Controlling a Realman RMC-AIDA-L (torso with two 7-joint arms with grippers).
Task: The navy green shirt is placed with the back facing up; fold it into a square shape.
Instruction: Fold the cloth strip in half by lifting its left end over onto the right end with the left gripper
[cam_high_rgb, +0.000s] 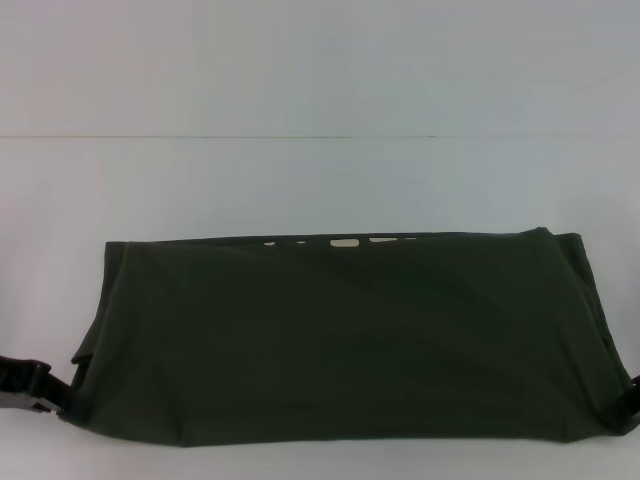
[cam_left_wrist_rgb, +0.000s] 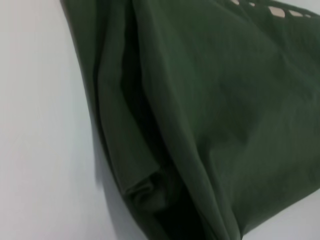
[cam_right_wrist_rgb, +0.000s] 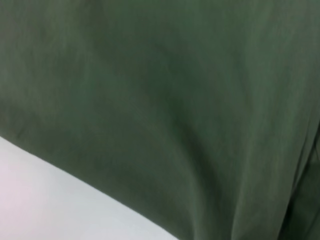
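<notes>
The navy green shirt (cam_high_rgb: 340, 340) lies on the white table as a wide dark olive band, its sides folded in. Small pale gaps show along its far edge. My left gripper (cam_high_rgb: 48, 397) is at the shirt's near left corner, its black body partly past the frame's edge. Only a black sliver of my right gripper (cam_high_rgb: 632, 402) shows, at the near right corner. The left wrist view shows layered folds of the shirt (cam_left_wrist_rgb: 210, 110) beside bare table. In the right wrist view the shirt (cam_right_wrist_rgb: 175, 100) fills most of the picture.
The white table (cam_high_rgb: 300, 180) stretches bare beyond the shirt to a seam line at the back. Narrow strips of table (cam_left_wrist_rgb: 40, 125) show left and right of the cloth and along the near edge (cam_right_wrist_rgb: 50, 210).
</notes>
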